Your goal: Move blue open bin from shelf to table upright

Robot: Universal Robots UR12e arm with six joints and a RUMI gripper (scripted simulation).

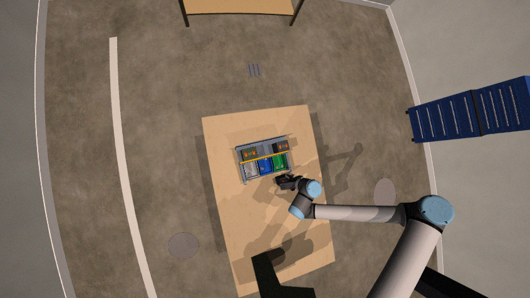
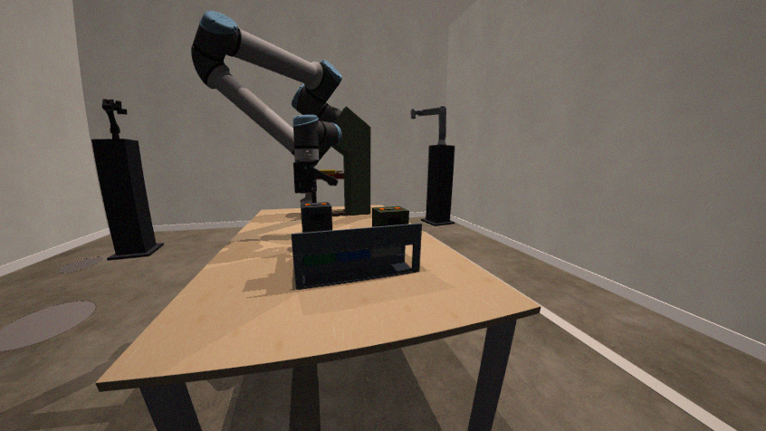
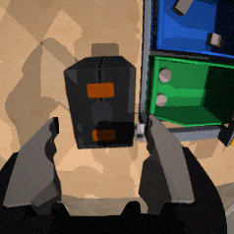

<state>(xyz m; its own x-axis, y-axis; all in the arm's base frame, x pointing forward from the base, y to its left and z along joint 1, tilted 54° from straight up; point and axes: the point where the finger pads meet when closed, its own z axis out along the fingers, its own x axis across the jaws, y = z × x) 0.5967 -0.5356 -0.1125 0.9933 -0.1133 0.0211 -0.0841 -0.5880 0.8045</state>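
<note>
The blue open bin (image 1: 265, 167) (image 3: 192, 25) sits on the lower front tier of the grey shelf (image 1: 262, 142) (image 2: 353, 237) (image 3: 146, 79), between the white and green bins. Small grey parts lie in it. A black case with orange latches (image 3: 101, 109) stands on the table (image 1: 244, 222) (image 2: 342, 327) (image 3: 29, 17), in front of the shelf beside the green bin's end. My gripper (image 3: 102, 116) (image 2: 309, 198) is open above this case, its fingers to either side in the wrist view, not touching it. The blue bin is off to the upper right in the wrist view.
The white bin (image 1: 250, 168) and green bin (image 1: 279, 163) (image 3: 187, 93) flank the blue one. On the shelf's top tier stand a green case (image 1: 249, 153) (image 2: 390, 216) and a dark case (image 1: 283, 146) (image 2: 316, 217). A yellow bar (image 1: 264, 157) runs across the shelf above the bins.
</note>
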